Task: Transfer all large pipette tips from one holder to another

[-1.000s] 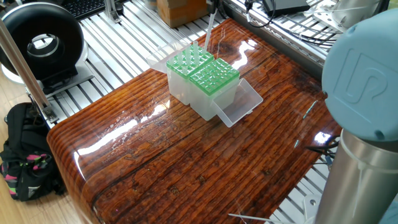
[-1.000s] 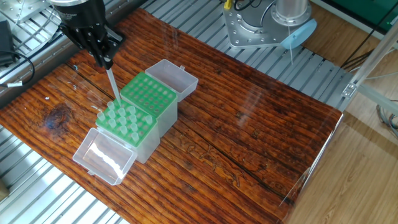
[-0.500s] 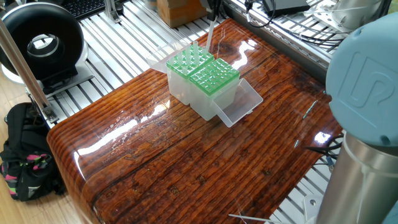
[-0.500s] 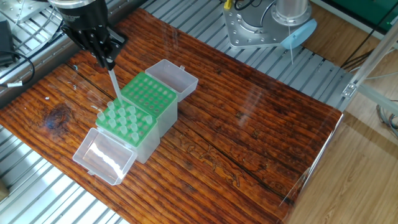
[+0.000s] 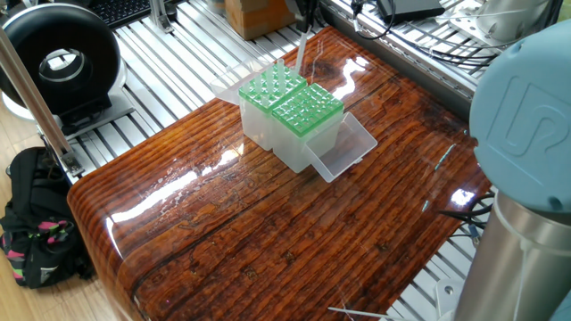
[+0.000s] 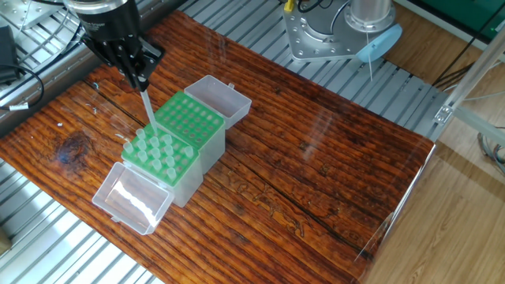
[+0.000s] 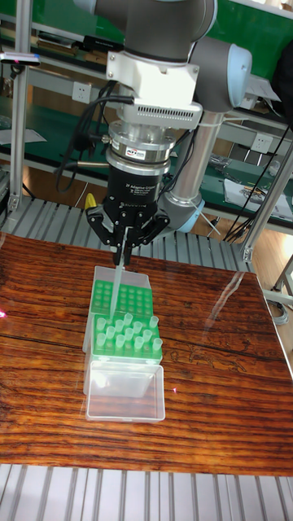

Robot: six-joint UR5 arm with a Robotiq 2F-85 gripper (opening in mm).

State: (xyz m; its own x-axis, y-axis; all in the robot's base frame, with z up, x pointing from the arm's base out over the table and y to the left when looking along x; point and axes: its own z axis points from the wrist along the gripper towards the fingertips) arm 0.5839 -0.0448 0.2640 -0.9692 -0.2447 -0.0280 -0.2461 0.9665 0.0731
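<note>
Tool: the tool (image 6: pixel 140 79) is closed on the top of one large pipette tip (image 6: pixel 146 104), jaws pinched narrowly around its wide end, above the two racks near the middle of the surface (image 6: pixel 316 150).
Held tip: it hangs point down and slightly tilted, its point at a back-row hole of the partly filled holder; whether it touches either rack I cannot tell.
Why held so: gripping the wide collar leaves the slim point free to go into a hole, and the near-vertical hang suits a straight descent.
Filled holder: the green rack (image 6: pixel 158 155) toward the surface's near edge in the other fixed view carries the other large pipette tips (image 7: pixel 126 334), standing upright in rows with collars proud of the plate.
Empty holder: the adjoining green rack (image 6: pixel 189 122), touching the first, shows only open holes; no tips seen in it.
Lids: each box has a clear hinged lid (image 6: pixel 132 198) folded flat outward on the surface, the second lid (image 6: pixel 221 93) at the opposite end, so both hole plates are open from above.
Step in hand: judged as lowering a tip into the partly filled rack.
Progress: late, since the receiving rack already holds many tips and none are seen in the other.
Risk: a tilted tip may catch a hole's rim.
</note>
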